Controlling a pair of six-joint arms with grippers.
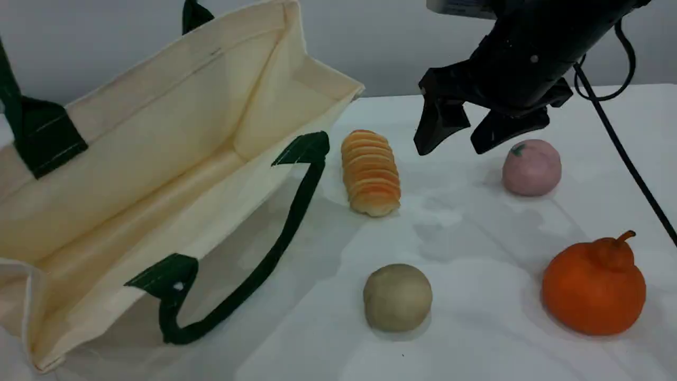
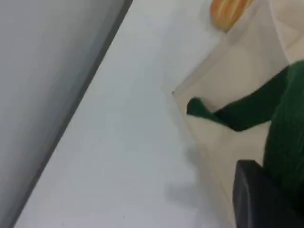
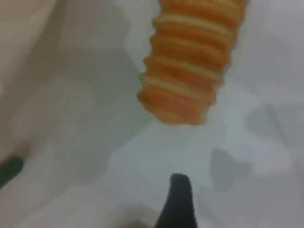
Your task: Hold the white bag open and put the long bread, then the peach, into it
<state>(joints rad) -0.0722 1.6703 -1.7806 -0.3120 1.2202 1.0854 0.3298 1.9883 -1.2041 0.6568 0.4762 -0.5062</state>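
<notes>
The white bag (image 1: 158, 153) lies tilted at the left with its mouth held wide; its upper green handle (image 1: 13, 106) runs up out of the scene view. In the left wrist view a black fingertip (image 2: 259, 197) of my left gripper sits against the green handle (image 2: 285, 137), shut on it, beside the bag's cloth (image 2: 237, 80). The long bread (image 1: 370, 172) lies just right of the bag's mouth. The peach (image 1: 531, 166) rests further right. My right gripper (image 1: 454, 144) hangs open above the table between the two, holding nothing. The bread (image 3: 190, 71) lies ahead of its fingertip (image 3: 178, 202).
A beige ball (image 1: 398, 297) sits near the front centre and an orange fruit with a stem (image 1: 595, 288) at the front right. The bag's lower green handle (image 1: 254, 264) lies looped on the table. A black cable (image 1: 624, 153) trails from the right arm.
</notes>
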